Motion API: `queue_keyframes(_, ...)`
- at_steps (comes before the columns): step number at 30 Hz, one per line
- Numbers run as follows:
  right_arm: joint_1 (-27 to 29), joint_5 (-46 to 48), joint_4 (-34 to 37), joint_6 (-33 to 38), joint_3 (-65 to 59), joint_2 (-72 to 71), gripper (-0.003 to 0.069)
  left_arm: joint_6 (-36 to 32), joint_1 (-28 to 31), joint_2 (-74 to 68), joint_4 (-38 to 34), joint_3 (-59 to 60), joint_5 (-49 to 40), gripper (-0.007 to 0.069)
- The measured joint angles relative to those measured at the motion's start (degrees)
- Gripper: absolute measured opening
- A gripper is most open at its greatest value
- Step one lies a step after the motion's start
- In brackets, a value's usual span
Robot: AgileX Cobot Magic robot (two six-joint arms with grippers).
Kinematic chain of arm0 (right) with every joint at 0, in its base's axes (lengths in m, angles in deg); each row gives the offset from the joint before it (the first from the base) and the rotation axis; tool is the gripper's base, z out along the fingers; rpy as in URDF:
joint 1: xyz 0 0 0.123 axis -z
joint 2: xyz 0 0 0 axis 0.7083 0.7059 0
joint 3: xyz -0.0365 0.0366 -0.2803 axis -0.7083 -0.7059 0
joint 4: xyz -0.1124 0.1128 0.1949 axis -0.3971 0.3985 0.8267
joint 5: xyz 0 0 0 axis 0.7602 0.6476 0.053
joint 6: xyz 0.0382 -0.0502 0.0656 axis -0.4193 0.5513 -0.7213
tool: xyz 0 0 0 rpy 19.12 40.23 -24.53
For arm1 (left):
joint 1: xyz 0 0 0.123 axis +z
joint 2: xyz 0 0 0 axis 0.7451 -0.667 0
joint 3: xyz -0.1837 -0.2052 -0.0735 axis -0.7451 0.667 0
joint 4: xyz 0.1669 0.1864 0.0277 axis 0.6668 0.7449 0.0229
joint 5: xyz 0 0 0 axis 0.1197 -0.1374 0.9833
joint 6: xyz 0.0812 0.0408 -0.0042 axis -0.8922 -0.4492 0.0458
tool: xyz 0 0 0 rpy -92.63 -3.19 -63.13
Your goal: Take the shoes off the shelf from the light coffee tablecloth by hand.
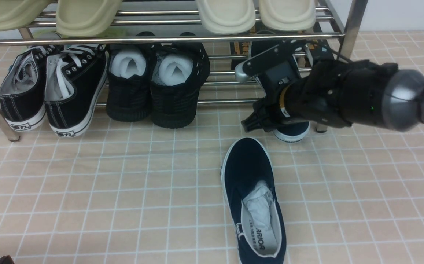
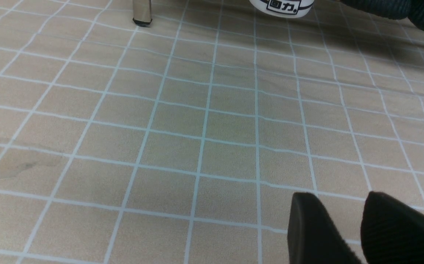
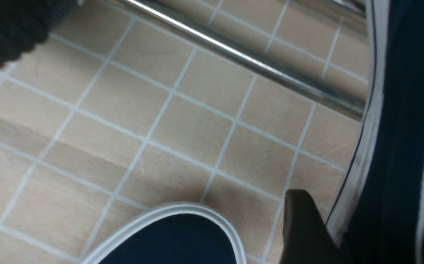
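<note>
One navy slip-on [image 1: 246,165] with white sole and paper stuffing lies on the light coffee tablecloth [image 1: 87,183], toe toward the shelf [image 1: 160,38]. Its toe shows in the right wrist view [image 3: 175,242]. The other navy shoe [image 1: 292,132] sits at the right end of the lower tier, mostly hidden behind my right arm. My right gripper [image 3: 362,220] straddles its side wall [image 3: 398,146]. One finger [image 3: 303,227] presses the white sole from outside and the other is hidden inside. My left gripper [image 2: 338,205] hangs open and empty over bare cloth.
Black lace-up sneakers [image 1: 50,88] and all-black shoes [image 1: 157,84] fill the lower tier's left and middle. Cream slippers [image 1: 226,14] sit on the top tier. A lower steel tube [image 3: 252,62] runs beside the gripped shoe. A shelf post foot [image 2: 142,14] stands ahead of the left gripper.
</note>
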Motion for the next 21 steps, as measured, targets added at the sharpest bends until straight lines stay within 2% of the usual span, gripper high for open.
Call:
queue_keyframes(5, 0.0, -0.19, -3.42, -3.37, 0.0, 0.29, 0.0296, 0.0, 0.0, 0.0, 0.0, 0.0, 0.0, 0.0242)
queue_keyframes(7, 0.07, -0.19, -4.56, -4.13, 0.0, 0.29, 0.0227, 0.0, 0.0, 0.0, 0.0, 0.0, 0.0, 0.0242)
queue_keyframes(8, 0.06, 0.03, -4.56, -4.28, 0.0, 0.29, 0.0146, 0.0, 0.0, 0.0, 0.0, 0.0, 0.0, 0.0242)
queue_keyframes(11, -0.01, 0.52, -4.5, -4.35, 0.0, 0.04, 0.0022, 0.0, 0.0, 0.0, 0.0, 0.0, 0.0, 0.0242)
queue_keyframes(16, -1.01, 4.14, -2.79, -4.27, 0.0, -2.34, 0.0017, 0.0, 0.0, 0.0, 0.0, 0.0, 0.0, 0.0239)
queue_keyframes(21, -4.47, 13.95, 2.99, -0.19, -0.06, -9.89, 0.0017, 0.0, 0.0, 0.0, 0.0, 0.0, 0.0, 0.024)
